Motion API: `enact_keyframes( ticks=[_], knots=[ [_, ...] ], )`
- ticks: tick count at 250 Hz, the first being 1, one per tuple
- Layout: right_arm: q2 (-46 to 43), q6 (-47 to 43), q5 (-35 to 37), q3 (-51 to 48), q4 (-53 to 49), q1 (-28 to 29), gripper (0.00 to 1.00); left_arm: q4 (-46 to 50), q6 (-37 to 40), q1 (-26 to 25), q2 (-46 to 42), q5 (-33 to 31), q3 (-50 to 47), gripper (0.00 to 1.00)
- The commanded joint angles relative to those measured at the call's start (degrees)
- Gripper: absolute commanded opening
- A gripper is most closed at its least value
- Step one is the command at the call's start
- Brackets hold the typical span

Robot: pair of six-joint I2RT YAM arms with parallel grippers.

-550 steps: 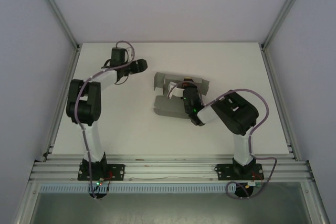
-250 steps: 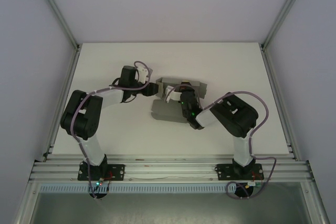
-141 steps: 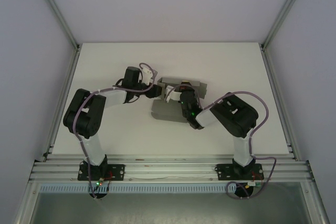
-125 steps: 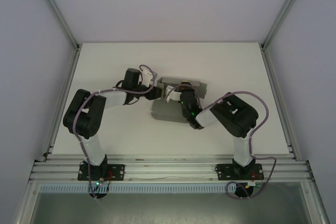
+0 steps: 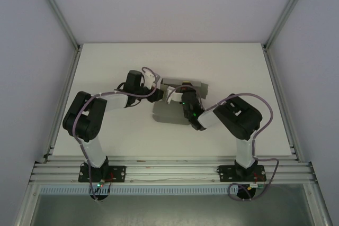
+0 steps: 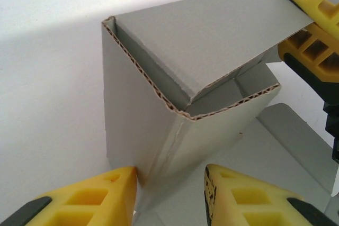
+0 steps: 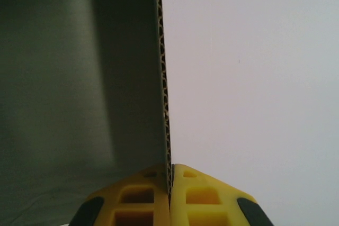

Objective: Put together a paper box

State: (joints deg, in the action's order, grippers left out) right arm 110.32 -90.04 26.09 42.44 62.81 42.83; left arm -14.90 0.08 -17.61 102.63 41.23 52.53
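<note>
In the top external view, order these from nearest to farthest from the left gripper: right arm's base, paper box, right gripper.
1. paper box, at the fingertips of the left gripper.
2. right gripper, just beyond, pinching the box.
3. right arm's base, near edge, far right.

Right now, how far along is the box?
Partway. Done: the box has walls standing and one corner folded in. In hand: right jaws are clamped on a wall edge; left jaws stand open astride that corner. Left: the near panel looks flat, not yet folded.
</note>
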Motion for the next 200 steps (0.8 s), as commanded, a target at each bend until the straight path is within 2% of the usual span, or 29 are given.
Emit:
enact_keyframes(
  ticks=[1,81,142,200],
  knots=[
    [-2.5,1.5,-0.4,-1.0,-1.3,0.9,0.00,-3.1,1.3,-1.5,-1.2,-4.6,-0.6,0.38],
    [-2.7,4.7,-1.4,-2.7,-6.2,1.4,0.00,-9.3,0.7,-5.8,-1.0,-22.2,-2.7,0.37],
    [-2.9,7.5,-1.5,-1.9,-9.0,1.4,0.00,-12.8,0.5,-7.2,0.8,-21.5,-2.4,0.37],
    [-4.4,11.3,-2.5,-0.5,-17.7,1.3,0.00,-14.5,0.4,-7.3,4.5,-18.3,0.4,0.37]
  ],
)
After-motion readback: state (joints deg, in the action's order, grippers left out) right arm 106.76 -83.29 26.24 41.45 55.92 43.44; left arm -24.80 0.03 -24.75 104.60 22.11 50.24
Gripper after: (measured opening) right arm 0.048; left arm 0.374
